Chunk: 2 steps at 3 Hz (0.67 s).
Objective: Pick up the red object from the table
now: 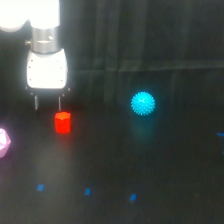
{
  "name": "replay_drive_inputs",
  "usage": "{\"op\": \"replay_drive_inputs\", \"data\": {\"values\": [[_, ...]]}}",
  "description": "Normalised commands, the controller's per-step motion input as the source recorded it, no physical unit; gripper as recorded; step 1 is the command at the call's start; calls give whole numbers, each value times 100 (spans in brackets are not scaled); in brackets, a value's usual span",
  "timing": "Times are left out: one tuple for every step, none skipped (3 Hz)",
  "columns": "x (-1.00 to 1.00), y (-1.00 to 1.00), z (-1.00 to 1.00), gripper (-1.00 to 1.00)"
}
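The red object point(62, 122) is a small bright red-orange block standing on the dark table point(150, 170) at the exterior view's left. My gripper point(48, 104) hangs just above it and slightly to its left, its two thin fingers spread apart and holding nothing. The right finger tip point(60, 103) ends just above the block's top edge. The white gripper body and arm reach up to the top left corner.
A spiky cyan ball point(143, 103) sits to the right of the block. A pink faceted object point(3, 142) lies at the left edge. Small blue marks point(87, 191) dot the table near the front.
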Motion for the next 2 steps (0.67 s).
{"op": "replay_drive_inputs", "data": {"values": [[97,-97,-18,98],[100,-85,-13,94]]}}
